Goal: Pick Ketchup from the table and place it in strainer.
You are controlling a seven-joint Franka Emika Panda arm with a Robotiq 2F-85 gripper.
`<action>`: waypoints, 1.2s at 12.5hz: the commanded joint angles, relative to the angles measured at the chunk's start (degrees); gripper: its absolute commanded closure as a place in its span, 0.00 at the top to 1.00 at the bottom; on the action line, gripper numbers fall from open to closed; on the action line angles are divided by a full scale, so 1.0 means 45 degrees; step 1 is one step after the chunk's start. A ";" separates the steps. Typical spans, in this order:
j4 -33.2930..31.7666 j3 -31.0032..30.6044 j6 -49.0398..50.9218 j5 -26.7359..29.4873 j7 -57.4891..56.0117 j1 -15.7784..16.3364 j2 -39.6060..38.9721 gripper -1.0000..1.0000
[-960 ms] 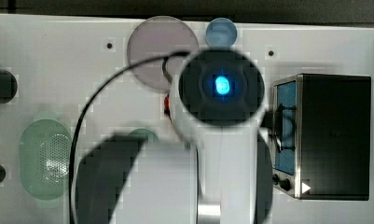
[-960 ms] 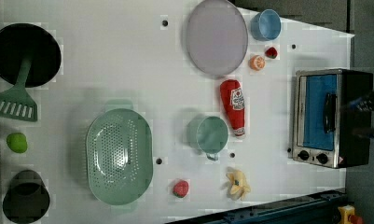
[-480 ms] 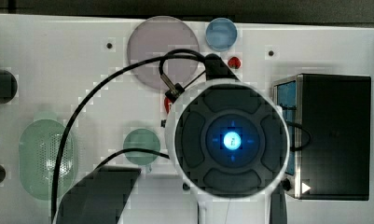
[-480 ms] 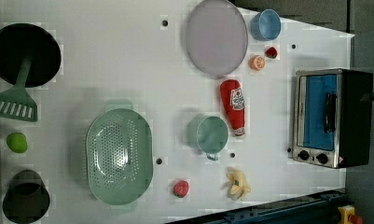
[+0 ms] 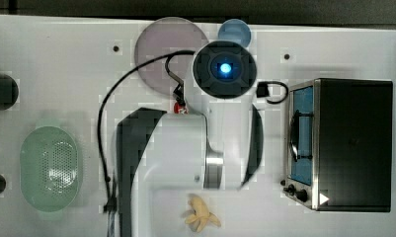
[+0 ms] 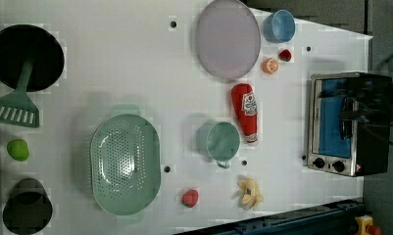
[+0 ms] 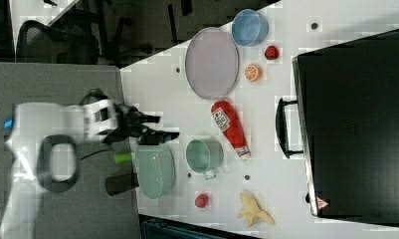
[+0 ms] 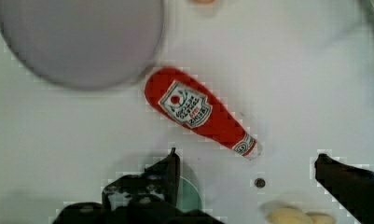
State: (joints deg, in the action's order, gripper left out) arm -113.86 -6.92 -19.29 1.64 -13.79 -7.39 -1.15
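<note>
Your gripper (image 8: 245, 163) hovers with fingers spread wide above the red plastic Ketchup bottle (image 8: 196, 112), lying flat. Centre over its labelled middle, straddle it crosswise, then descend.

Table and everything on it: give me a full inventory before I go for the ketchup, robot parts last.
Ketchup: 1, red, lying flat beside the cup.
Strainer: 1, mint green.
Cup: 1, darker green.
Plate: 1, grey-lilac.
Bowl: 1, blue.
Toaster oven: 1, black and silver.
Banana: 1, yellow.
Strawberries: 2, red.
Orange half: 1.
Spatula: 1, green.
Lime: 1.
Gripper: 1, black, open, above table.
</note>
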 commanded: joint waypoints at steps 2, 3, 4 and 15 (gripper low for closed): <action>-0.1180 -0.0433 -0.1881 0.0025 -0.4635 0.0021 -0.0449 1.00; -0.1470 -0.0463 -0.2489 0.0025 -0.5361 0.0021 -0.0693 1.00; -0.1763 -0.0495 -0.3090 0.0025 -0.6046 0.0021 -0.0954 1.00; -0.3903 -0.0587 -0.8179 -0.0422 -0.9098 0.0060 -0.4118 1.00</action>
State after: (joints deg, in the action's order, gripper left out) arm -130.48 -9.81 -55.73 0.29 -51.70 -6.42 -19.82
